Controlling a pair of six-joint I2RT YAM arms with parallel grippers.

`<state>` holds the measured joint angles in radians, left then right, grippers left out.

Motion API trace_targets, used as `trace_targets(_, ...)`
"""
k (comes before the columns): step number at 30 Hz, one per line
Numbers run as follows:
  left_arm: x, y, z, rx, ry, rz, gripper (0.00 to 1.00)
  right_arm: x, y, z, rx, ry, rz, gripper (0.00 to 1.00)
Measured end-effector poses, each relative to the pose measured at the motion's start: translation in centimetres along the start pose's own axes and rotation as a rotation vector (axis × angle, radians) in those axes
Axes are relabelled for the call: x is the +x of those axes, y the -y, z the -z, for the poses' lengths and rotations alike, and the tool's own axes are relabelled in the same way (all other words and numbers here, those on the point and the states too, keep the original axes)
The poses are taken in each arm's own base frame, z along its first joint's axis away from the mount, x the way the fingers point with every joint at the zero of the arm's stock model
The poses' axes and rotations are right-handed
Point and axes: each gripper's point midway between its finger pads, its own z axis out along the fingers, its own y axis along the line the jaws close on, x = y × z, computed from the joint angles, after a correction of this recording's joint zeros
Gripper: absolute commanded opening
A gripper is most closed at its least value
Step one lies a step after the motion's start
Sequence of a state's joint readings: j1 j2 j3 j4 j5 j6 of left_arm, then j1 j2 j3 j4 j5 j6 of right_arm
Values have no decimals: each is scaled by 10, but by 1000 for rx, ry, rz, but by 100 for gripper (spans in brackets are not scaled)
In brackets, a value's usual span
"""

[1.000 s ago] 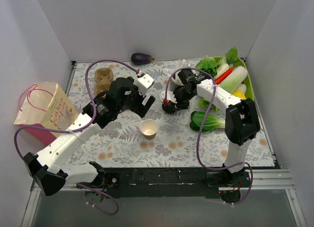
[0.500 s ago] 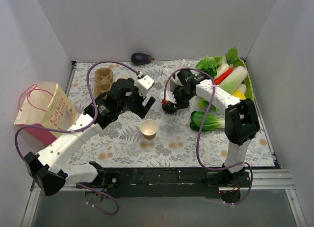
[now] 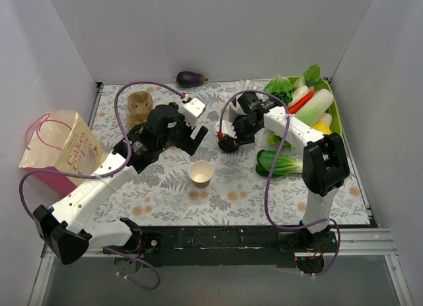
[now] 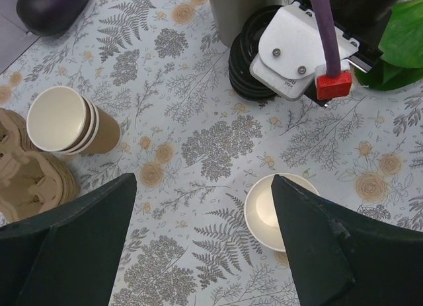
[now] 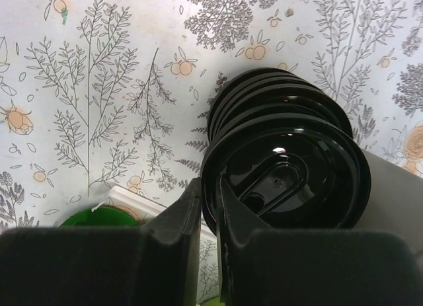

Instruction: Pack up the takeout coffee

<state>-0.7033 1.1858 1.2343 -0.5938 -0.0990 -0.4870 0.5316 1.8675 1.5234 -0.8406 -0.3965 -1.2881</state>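
The takeout coffee cup [image 3: 200, 173] stands upright mid-table, kraft-brown, white inside, with no lid on it. In the left wrist view the cup [image 4: 268, 210] is partly behind my right-hand finger. My left gripper [image 3: 190, 138] hovers open just behind and left of the cup, and nothing lies between its fingers [image 4: 201, 187]. A stack of black lids [image 5: 287, 167] lies on the cloth. My right gripper [image 5: 210, 200] is shut on the near rim of the top lid, which sits on the stack [image 3: 228, 144].
A paper bag [image 3: 59, 151] stands at the left edge. A pulp cup carrier [image 3: 139, 106] and a sleeve of spare cups [image 4: 66, 121] lie at back left. An eggplant [image 3: 190, 78] is at the back, a green vegetable tray [image 3: 335, 108] at right, and bok choy [image 3: 281, 164] in front of it.
My right gripper's jaws have closed onto the rim of the top lid. My left gripper has drifted slightly back and left, still open.
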Motion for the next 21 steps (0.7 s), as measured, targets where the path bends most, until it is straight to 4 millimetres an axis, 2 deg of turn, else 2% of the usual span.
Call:
trace_targets(4, -2, -5, 0, -17, 11, 8, 84, -8, 6, 11, 12, 2, -18, 9)
trace_targets(7, -6, -12, 1, -39, 26, 21, 84, -24, 16, 29, 38, 26, -39, 9)
trace_targets(12, -5, -18, 15, -63, 74, 61, 88, -73, 30, 69, 75, 153, -138, 7)
trace_targets(15, 7, -19, 27, -71, 92, 86, 97, -103, 19, 82, 21, 269, -243, 6)
trace_targets(17, 15, -20, 32, -66, 95, 111, 96, -118, 5, 87, -40, 337, -308, 6)
trace_targets(21, 24, -34, 24, -47, 25, 176, 98, -152, -22, 102, -173, 498, -444, 5)
